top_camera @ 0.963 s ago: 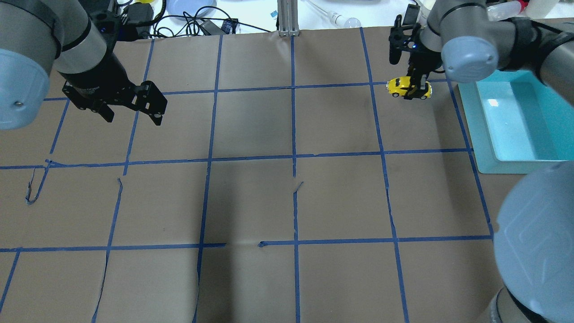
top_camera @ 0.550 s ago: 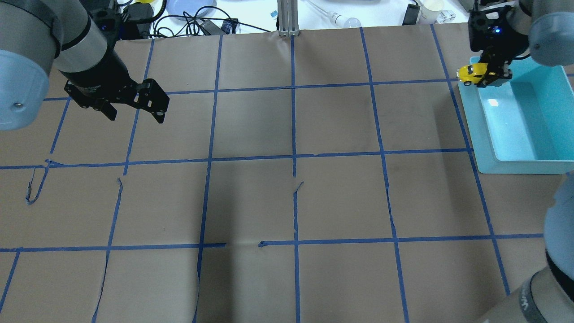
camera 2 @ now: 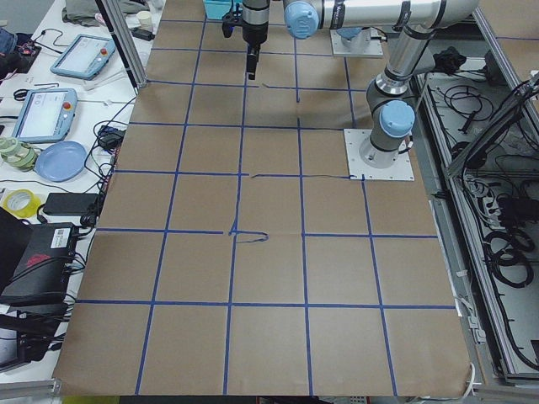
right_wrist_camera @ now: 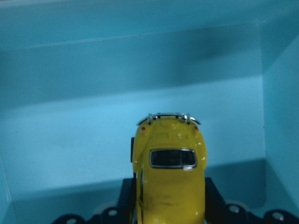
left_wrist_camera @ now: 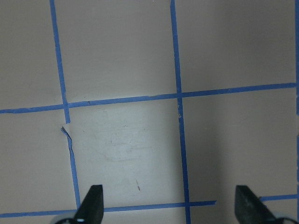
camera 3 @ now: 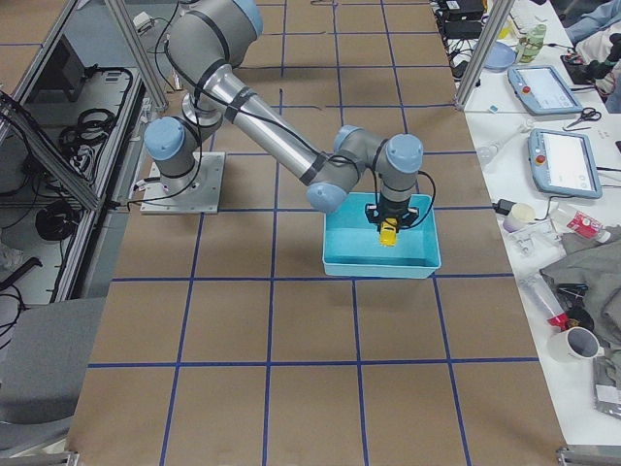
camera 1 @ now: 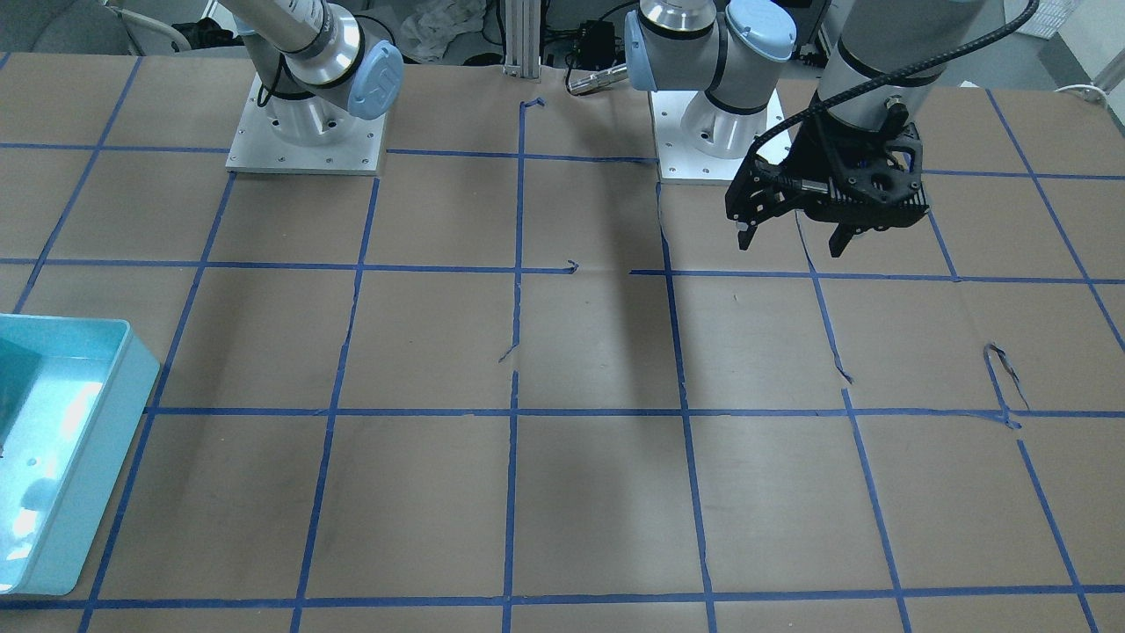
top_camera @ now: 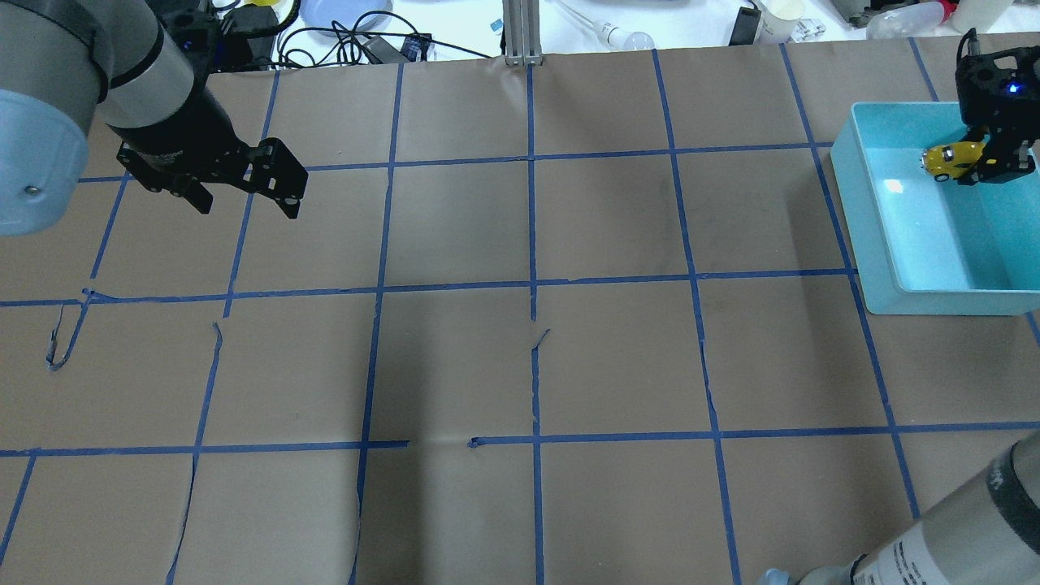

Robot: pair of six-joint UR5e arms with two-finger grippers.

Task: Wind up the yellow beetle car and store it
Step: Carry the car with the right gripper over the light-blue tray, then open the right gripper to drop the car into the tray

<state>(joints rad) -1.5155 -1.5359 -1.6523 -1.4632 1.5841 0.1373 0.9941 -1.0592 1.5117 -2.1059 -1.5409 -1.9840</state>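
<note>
The yellow beetle car [top_camera: 952, 160] is held in my right gripper [top_camera: 981, 165], which is shut on it, above the inside of the teal bin [top_camera: 849, 175] near its far end. In the right wrist view the car [right_wrist_camera: 170, 172] is level above the bin's floor, clamped between the fingers [right_wrist_camera: 125, 198]. The exterior right view shows the car [camera 3: 387, 231] over the bin [camera 3: 378, 265]. My left gripper [top_camera: 244, 207] is open and empty, hovering over the far left of the table; it also shows in the front view [camera 1: 791, 246] and the left wrist view [left_wrist_camera: 169, 205].
Brown paper with a blue tape grid [top_camera: 532, 284] covers the table. The bin [camera 1: 132, 369] stands at the table's right edge. Cables, a plate and bottles [top_camera: 349, 16] lie beyond the far edge. Both arm bases [camera 1: 308, 132] stand at the robot's side.
My right gripper has carried the car to the right, from above the taped grid to over the teal bin's inside. The left arm has barely moved.
</note>
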